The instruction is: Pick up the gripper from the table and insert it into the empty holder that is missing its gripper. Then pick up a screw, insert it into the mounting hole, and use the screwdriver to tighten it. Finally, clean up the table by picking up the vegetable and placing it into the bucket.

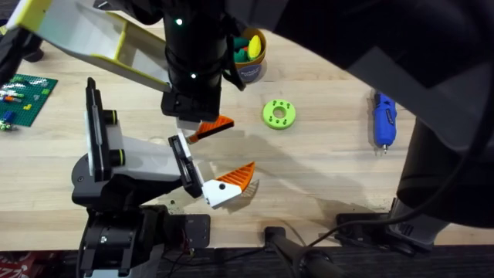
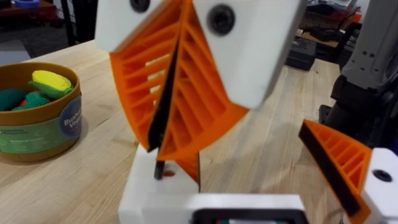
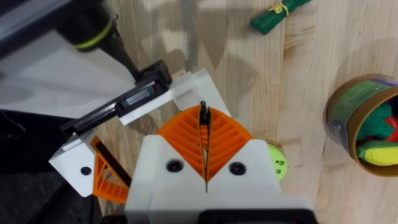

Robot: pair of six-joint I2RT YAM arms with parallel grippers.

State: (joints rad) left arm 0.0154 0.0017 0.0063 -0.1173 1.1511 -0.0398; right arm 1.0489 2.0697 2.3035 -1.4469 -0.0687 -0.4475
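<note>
Off the desk (image 1: 324, 162), in the holder that is my open left hand (image 2: 180, 118), sits the gripper (image 1: 212, 127) — its white base just touching the holder's jaw bracket. My right hand (image 3: 205, 155) is closed on a black screw; the screwdriver (image 1: 384, 120) lies well apart, the bucket (image 1: 251, 58) behind.

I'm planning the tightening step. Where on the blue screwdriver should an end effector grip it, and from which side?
Probably the thick blue body of the screwdriver, about mid-length and from straight above, with the fingers closing across its narrow width. It lies flat on the table, with the thin metal tip toward the arms' bases, and that end looks too slim to clamp.
</note>
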